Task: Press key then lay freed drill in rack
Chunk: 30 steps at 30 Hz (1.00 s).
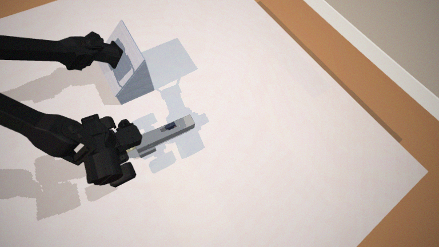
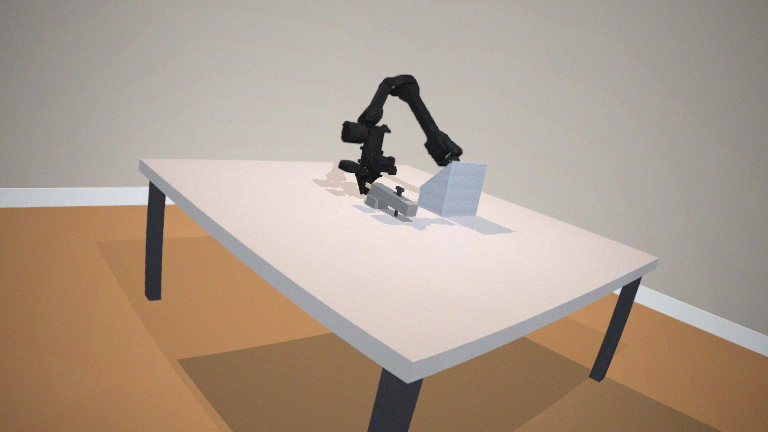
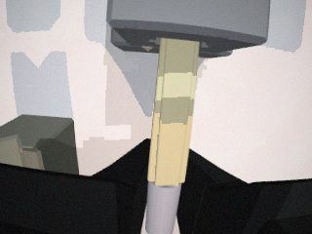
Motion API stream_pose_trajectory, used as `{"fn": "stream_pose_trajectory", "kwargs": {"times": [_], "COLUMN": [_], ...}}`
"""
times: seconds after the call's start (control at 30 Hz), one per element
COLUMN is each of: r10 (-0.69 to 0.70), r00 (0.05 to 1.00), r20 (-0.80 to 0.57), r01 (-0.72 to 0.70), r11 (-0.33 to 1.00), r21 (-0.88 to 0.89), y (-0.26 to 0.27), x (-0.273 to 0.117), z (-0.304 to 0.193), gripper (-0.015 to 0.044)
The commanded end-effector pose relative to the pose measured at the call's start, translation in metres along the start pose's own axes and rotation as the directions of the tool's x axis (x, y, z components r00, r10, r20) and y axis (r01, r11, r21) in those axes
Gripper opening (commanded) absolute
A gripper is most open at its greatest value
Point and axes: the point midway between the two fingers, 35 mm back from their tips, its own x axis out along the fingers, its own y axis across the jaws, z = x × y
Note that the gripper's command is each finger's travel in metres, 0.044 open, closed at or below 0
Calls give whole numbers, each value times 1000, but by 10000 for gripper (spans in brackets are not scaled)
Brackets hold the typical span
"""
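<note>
Seen from the exterior side, nearest is the front corner of the table (image 1: 291, 153) (image 2: 407, 302) (image 3: 258, 122); well back from it, towards the far edge, the grey block (image 1: 156, 137) (image 2: 385, 198) (image 3: 190, 21) stands with its bare end this way and the dark blue key (image 1: 170, 125) (image 2: 399, 189) showing above its top. I cannot tell whether the key is fully down. Farther along, the yellow drill (image 1: 130, 149) (image 2: 368, 185) (image 3: 173, 151) juts from the block's far end, its inner part hidden inside. Around it the pincer (image 1: 125, 154) (image 2: 364, 189) (image 3: 160, 147) is drawn nearly closed, and looks to have the drill gripped where yellow gives way to the pale, round tip. I judge the drill light and stiff, not fragile. The pale tip is likely slippery, so the ridged yellow length, just clear of the block, should be the better hold; too near the end, the fingers could slide off. If the key has freed it, a straight pull along its axis should serve, since a sideways one may bind. An angular box (image 3: 44, 127) at the wrist view's left may be the rack.
</note>
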Motion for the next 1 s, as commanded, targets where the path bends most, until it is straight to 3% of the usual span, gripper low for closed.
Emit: {"fn": "stream_pose_trajectory", "kwargs": {"times": [0.0, 0.97], "r10": [-1, 1], "r00": [1000, 1000], "r20": [1, 4], "r01": [1, -1], "r11": [1000, 1000], "r21": [1, 3], "y": [0, 0], "x": [-1, -4], "z": [0, 0], "gripper": [0, 0]}}
